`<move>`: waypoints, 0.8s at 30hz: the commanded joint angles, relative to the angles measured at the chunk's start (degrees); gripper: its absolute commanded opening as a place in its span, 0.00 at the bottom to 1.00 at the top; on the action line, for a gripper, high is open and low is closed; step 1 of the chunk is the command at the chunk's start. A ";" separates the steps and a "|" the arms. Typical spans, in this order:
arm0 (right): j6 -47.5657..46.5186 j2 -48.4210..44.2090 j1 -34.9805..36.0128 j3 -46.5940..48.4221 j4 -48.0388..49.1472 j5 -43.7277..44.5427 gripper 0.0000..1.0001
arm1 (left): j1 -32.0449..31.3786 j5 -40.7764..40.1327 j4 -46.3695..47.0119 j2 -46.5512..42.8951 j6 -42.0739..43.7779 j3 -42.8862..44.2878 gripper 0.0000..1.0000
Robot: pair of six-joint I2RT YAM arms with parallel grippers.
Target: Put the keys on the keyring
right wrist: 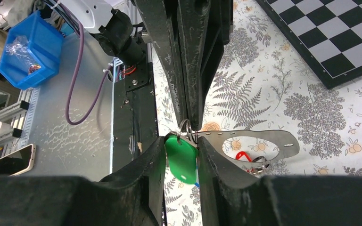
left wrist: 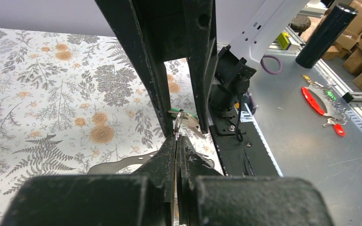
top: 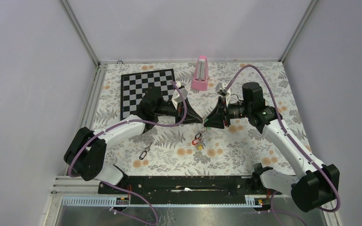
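Observation:
My two grippers meet tip to tip above the middle of the flowered table. My right gripper point(top: 208, 123) point(right wrist: 181, 141) is shut on the green key tag point(right wrist: 181, 154), which has a small silver ring point(right wrist: 186, 127) at its top. My left gripper point(top: 199, 120) point(left wrist: 176, 139) is shut on a thin silver wire, the keyring point(left wrist: 178, 123), right against that ring. A silver key blade point(left wrist: 194, 124) shows just behind. Keys with red and yellow tags point(top: 198, 140) hang in the air below the grippers; the red one also shows in the right wrist view point(right wrist: 242, 155). Most of the keyring loop is hidden.
A black-and-white chessboard point(top: 147, 92) lies at the back left and a pink metronome point(top: 200, 74) stands at the back middle. A small metal clip point(top: 144, 153) lies at the front left. The black base rail point(top: 184, 183) runs along the near edge.

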 commanded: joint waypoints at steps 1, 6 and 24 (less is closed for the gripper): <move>-1.26 -0.60 0.36 4.29 -1.77 0.35 0.05 | -0.04 0.10 -3.11 -1.09 6.23 0.58 0.00; -3.34 -0.84 0.37 4.88 -4.59 1.62 0.00 | -0.05 0.08 -4.50 -1.27 7.52 0.61 0.00; -12.88 -3.57 0.37 5.12 -12.11 9.46 0.35 | -0.03 0.55 -8.69 -2.78 9.26 2.97 0.00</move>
